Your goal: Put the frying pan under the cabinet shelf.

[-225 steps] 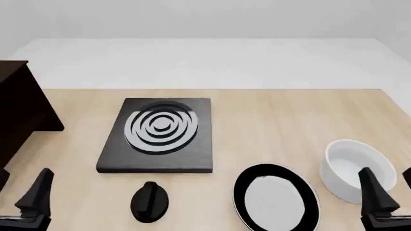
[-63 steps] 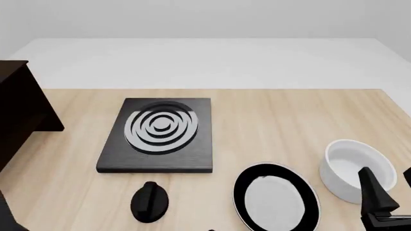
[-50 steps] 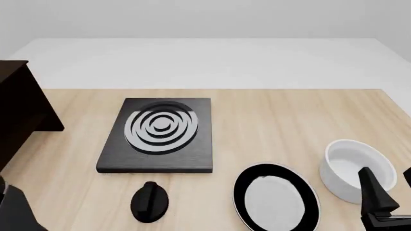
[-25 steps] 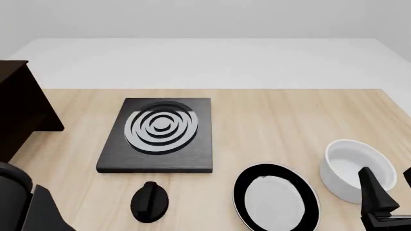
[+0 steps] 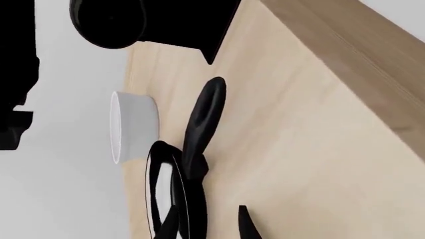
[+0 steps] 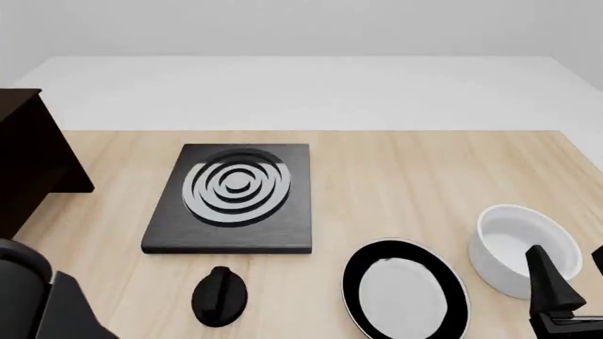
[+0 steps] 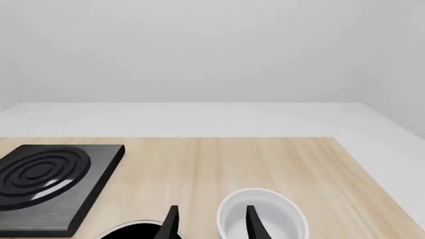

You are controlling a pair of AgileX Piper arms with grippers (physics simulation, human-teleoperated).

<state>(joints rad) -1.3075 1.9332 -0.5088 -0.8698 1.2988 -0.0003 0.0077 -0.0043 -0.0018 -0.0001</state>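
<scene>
On the front view I have the frying pan (image 6: 405, 292) lying flat on the table (image 6: 405, 183) at about five o'clock, pale inside ringed by its black rim, running off the bottom edge. The handle does not show in that view. The cabinet shelf (image 6: 33, 166) sits far off at nine o'clock, a dark box cut by the frame edge — pan and cabinet are well apart, with the black slab (image 6: 231, 199) and its grey rings between them near the centre.

Just at three o'clock of the pan is the white bowl (image 6: 523, 247), close to it but I cannot tell whether they touch. A small black oval object (image 6: 220, 295) lies at seven o'clock, below the slab's near edge.

My left arm (image 6: 38, 300) bulks dark in the lower left corner of the front view; its gripper is out of that view. From the left wrist camera I see two finger tips (image 5: 244, 225) with a gap between them, so the left gripper (image 5: 206, 226) stands parted and holds nothing — the pan (image 5: 169, 191) shows edge-on there beside the bowl (image 5: 133, 127).

The right gripper (image 7: 211, 221) hovers over the bowl (image 7: 262, 216), fingers spread apart, nothing between them. On the front view one finger (image 6: 551, 286) stands at the bowl's right side.
</scene>
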